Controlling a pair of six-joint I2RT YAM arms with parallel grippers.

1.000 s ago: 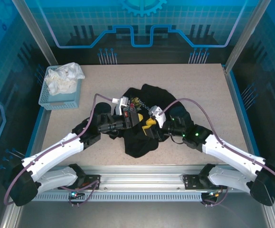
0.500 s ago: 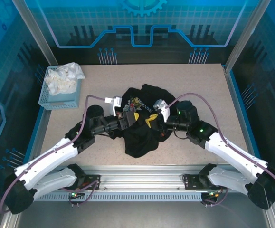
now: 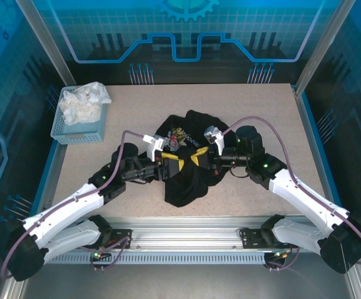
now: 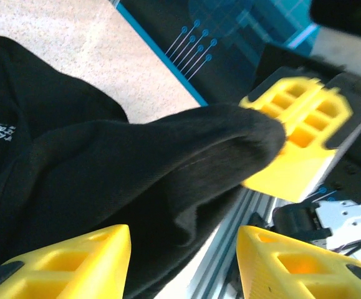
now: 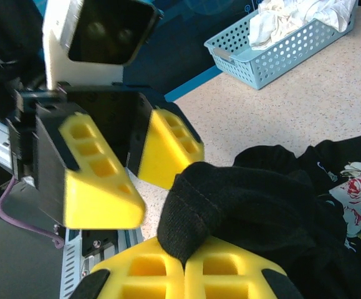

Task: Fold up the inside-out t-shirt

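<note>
Left gripper (image 3: 173, 164) had opened, leaving a fold of the shirt (image 3: 189, 184) pinched by the right gripper (image 3: 196, 157) at its 3 o'clock (a handover, seemingly).

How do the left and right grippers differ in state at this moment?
The left gripper has its jaws apart; the right gripper has them shut. The left gripper grips nothing; the right gripper pinches a fold of the black t-shirt. Both are yellow-tipped and face each other over the shirt.

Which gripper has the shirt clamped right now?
The right gripper: it is shut on a fold of the black t-shirt, while the left gripper stands open.
</note>
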